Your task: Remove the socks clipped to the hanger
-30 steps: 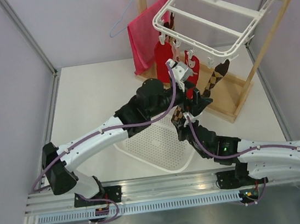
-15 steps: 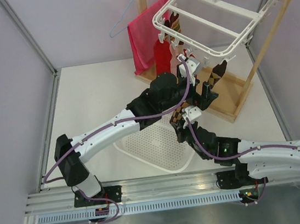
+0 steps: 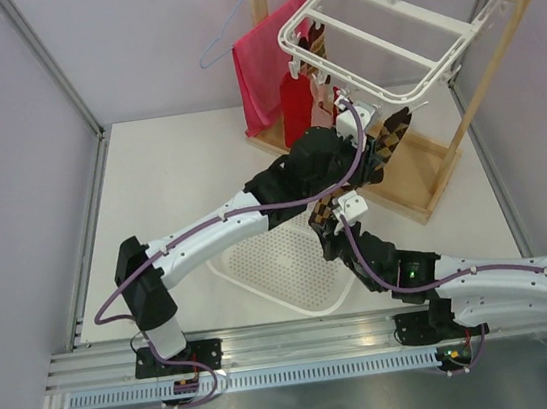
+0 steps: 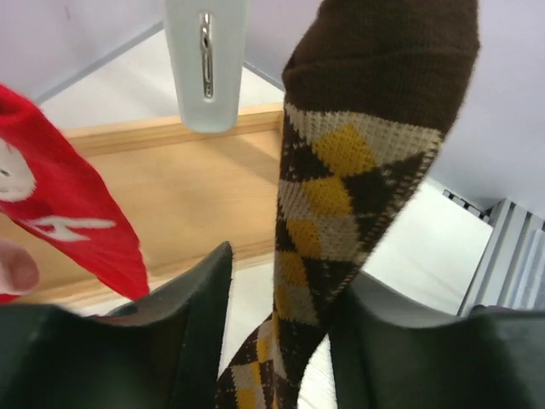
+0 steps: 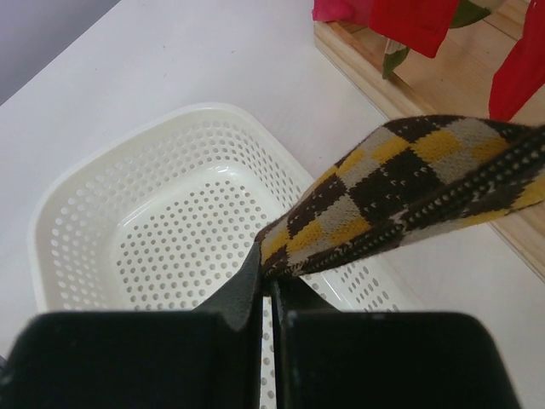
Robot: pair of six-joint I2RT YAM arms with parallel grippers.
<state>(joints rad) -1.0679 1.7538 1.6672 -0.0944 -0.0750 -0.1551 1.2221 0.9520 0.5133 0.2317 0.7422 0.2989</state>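
Observation:
The white hanger [image 3: 383, 27] hangs from the wooden rail, with socks clipped under it. A brown-orange argyle sock [image 3: 393, 130] slants from its clip down to my right gripper [image 3: 339, 214]. That gripper [image 5: 271, 258] is shut on the sock's lower end [image 5: 383, 183]. My left gripper [image 3: 367, 149] reaches up beside the sock's upper part. In the left wrist view the argyle sock [image 4: 341, 179] runs between the fingers of my left gripper [image 4: 285, 281], touching the right one, with a gap on the left. A pale clip [image 4: 206, 64] dangles above. Red socks [image 3: 296, 111] hang to the left.
A white perforated basket [image 3: 280, 269] lies below both grippers. The wooden stand's base [image 3: 424, 185] sits behind it. A red-pink towel [image 3: 265, 64] and a thin wire hanger [image 3: 229, 37] hang at the back left. A red sock [image 4: 72, 226] hangs left of the left fingers.
My left arm has reached down and right to the hanging argyle sock, and its jaws have narrowed around it. The right gripper has stayed put, still holding the sock's lower end.

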